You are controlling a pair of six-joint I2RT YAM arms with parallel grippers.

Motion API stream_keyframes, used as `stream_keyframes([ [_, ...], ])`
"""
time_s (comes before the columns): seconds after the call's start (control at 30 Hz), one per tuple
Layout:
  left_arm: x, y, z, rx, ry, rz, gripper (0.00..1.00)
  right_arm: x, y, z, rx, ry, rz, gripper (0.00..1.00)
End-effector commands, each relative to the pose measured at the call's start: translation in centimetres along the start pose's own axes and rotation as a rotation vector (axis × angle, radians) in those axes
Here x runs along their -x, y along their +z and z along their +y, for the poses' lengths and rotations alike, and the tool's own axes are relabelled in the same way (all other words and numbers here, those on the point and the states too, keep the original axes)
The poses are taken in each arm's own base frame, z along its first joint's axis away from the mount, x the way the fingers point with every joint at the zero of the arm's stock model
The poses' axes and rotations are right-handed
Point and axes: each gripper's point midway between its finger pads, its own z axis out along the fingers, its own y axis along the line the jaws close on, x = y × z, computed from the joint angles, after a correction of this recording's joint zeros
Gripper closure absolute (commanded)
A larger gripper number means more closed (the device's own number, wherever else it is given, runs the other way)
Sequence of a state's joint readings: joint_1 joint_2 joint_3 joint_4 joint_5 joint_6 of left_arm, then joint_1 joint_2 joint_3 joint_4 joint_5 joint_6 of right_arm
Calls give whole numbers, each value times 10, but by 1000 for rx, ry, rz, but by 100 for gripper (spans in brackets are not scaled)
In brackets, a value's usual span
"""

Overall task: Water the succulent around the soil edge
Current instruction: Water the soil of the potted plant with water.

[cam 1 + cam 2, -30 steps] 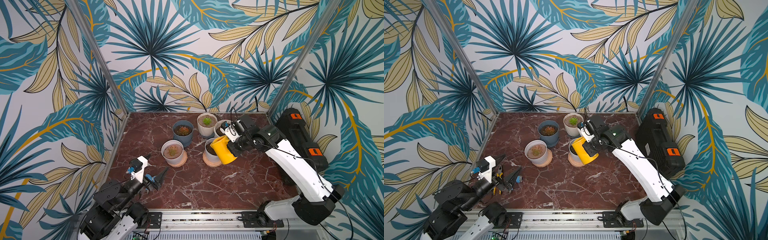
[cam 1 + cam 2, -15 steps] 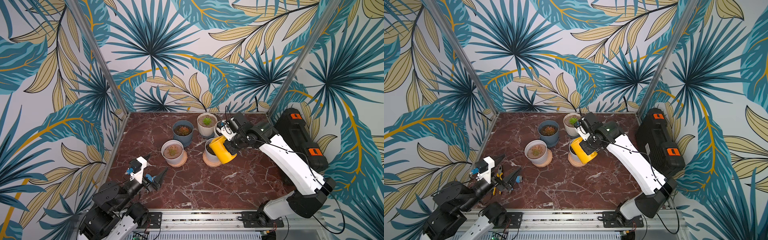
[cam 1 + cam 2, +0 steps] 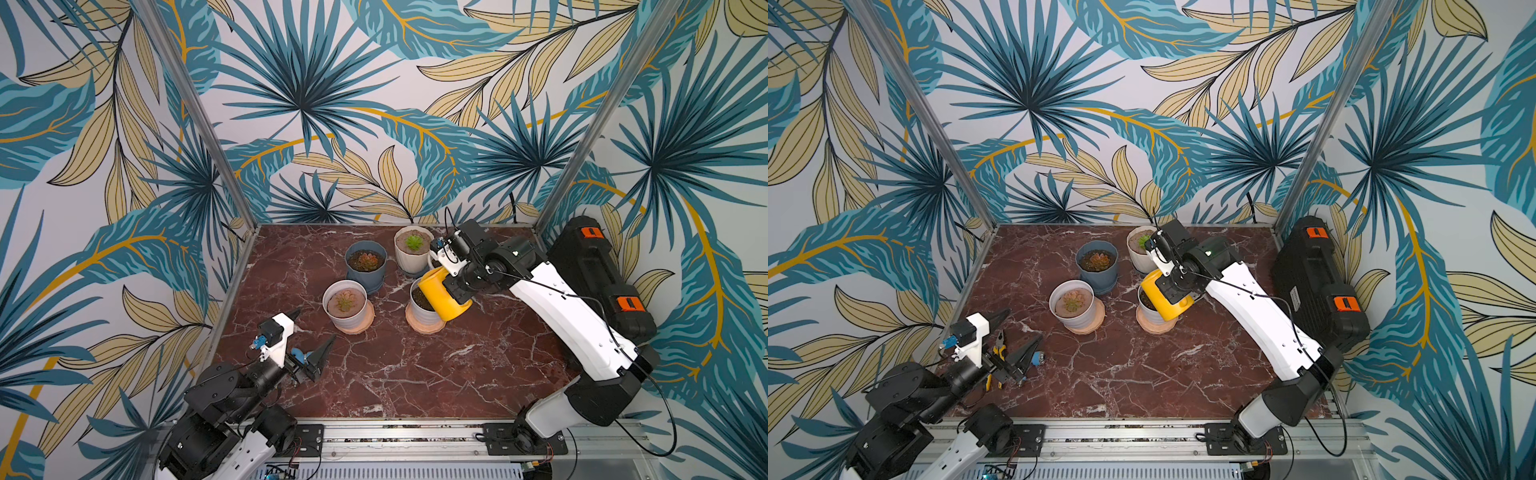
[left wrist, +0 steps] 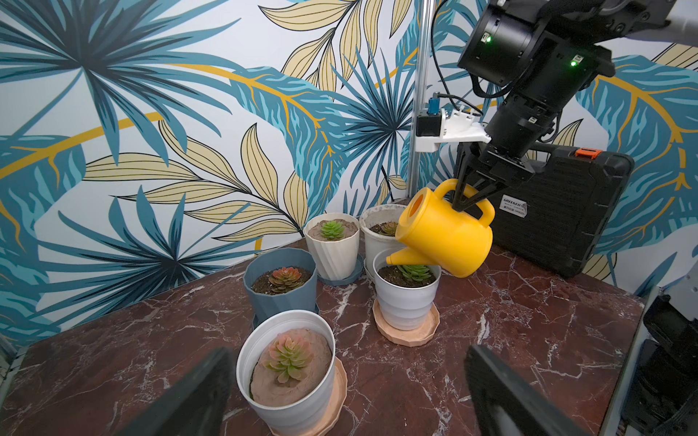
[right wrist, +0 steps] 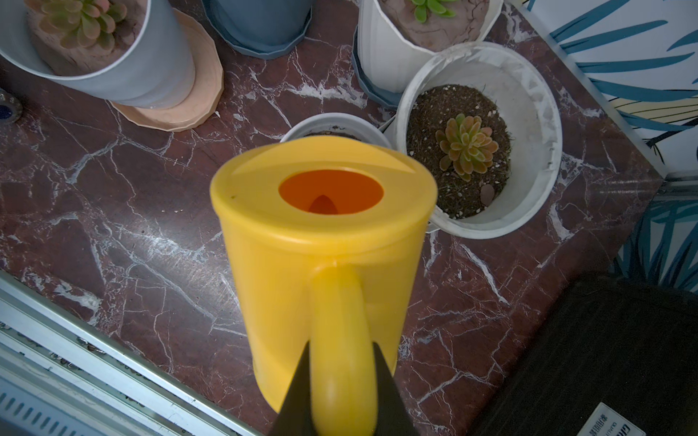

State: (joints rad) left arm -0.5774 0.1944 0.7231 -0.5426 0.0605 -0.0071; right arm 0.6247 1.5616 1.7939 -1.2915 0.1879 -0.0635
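Right gripper (image 4: pixel 470 200) clamped on yellow watering can (image 4: pixel 445 238) handle | can tipped over white pot (image 3: pixel 417 313) from its 3 o'clock side, spout at the soil edge beside succulent (image 4: pixel 415 270) | no water visible, so the circuit round the edge looks left to do | left gripper (image 3: pixel 316 324) wide, empty, at table's 8 o'clock

Five pots: a white pot (image 4: pixel 406 305) directly under the right claw (image 4: pixel 468 204), a second white pot (image 4: pixel 374 241) just behind that one, a cream ribbed pot (image 4: pixel 334 253) and a blue pot (image 4: pixel 279 298) off to the side, and a pale pot (image 4: pixel 291 407) nearest the left claw (image 3: pixel 315 326). Five succulents (image 4: pixel 289 356) — one per pot. One yellow watering can (image 4: pixel 449 241). Four saucers — two peach saucers (image 4: pixel 408 336) and two blue saucers (image 4: pixel 340 279). One black case (image 3: pixel 598 270) beyond the right claw, with two orange latches (image 3: pixel 590 232). One pair of pliers (image 3: pixel 998 351) beside the left claw. Two claws in all.
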Motion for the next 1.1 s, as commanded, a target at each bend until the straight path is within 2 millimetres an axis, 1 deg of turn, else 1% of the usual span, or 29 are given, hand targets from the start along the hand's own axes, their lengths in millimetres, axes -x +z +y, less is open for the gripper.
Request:
stream_keyframes([
  [0.0, -2, -1, -1, -5, 8, -8, 0, 1, -2, -2, -23, -3, 2, 100],
  [0.3, -1, -1, -1, -3, 8, -9, 0, 3, -2, -5, -43, -6, -1, 100],
  [0.53, -2, -1, -2, -9, 8, -10, 0, 5, -9, -15, -95, -1, -20, 100],
  [0.77, -2, 0, -1, -8, 8, -7, 0, -1, -1, -22, -144, -11, 32, 100],
  [0.87, -2, 0, -2, -10, 7, -8, 0, -2, 2, -22, -145, -14, 42, 100],
  [1.07, -2, 0, -2, -9, 8, -9, 0, 1, 1, -21, -142, -14, 34, 100],
])
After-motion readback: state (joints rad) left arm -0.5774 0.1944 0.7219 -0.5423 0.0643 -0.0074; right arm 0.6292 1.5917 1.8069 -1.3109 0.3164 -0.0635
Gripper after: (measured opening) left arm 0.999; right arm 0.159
